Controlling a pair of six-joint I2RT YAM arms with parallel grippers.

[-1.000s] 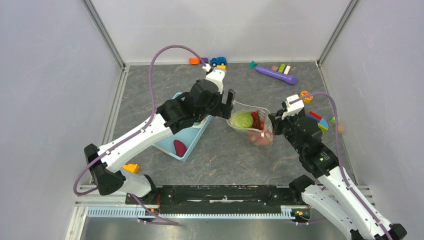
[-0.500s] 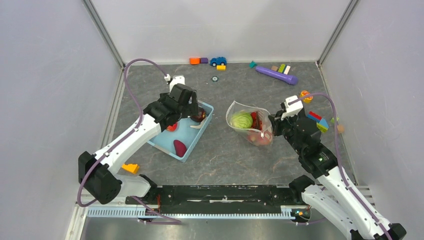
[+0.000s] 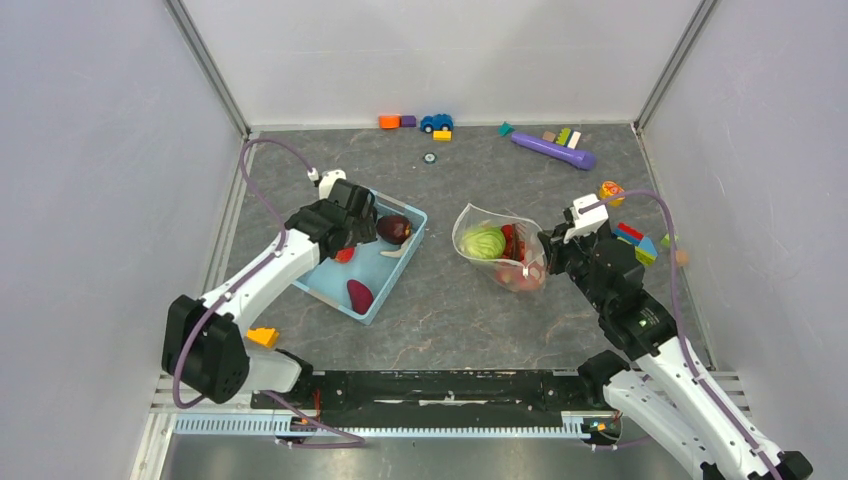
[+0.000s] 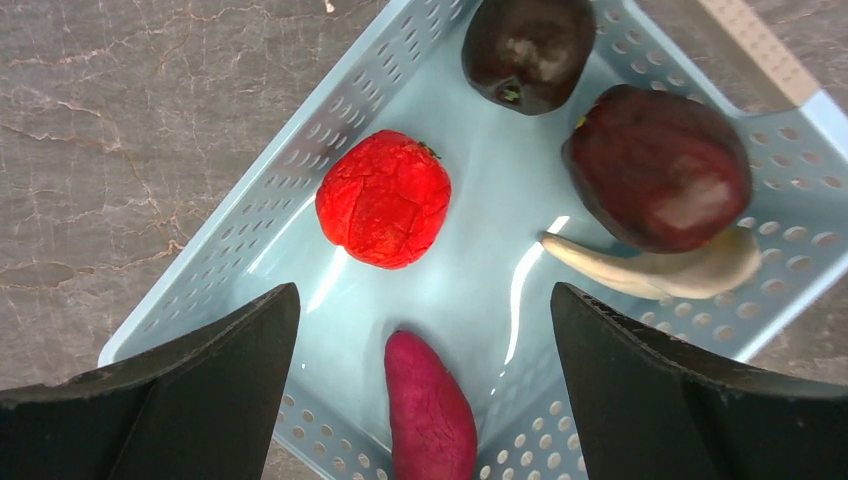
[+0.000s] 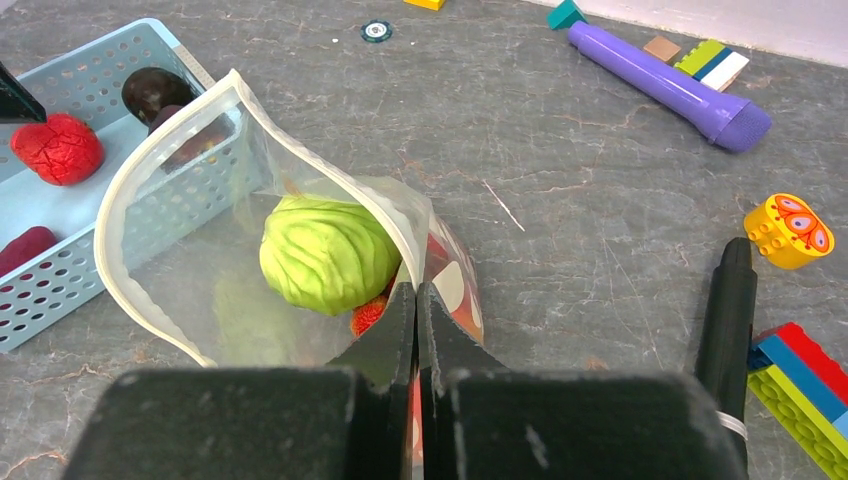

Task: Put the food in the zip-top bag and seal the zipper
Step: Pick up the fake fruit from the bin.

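Clear zip-top bag [image 5: 175,235] gapes leftward, rim pinched by right end effector [image 5: 416,300]; left end effector [image 4: 420,295] spread wide.

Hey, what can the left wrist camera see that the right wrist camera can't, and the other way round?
Only the left wrist view: a pale curved piece lying in the basket. Only the right wrist view: the zip-top bag, mouth open, with a green cabbage inside and the right pincer shut on its rim, plus a purple stick. Both: the light blue basket and the red piece in it.
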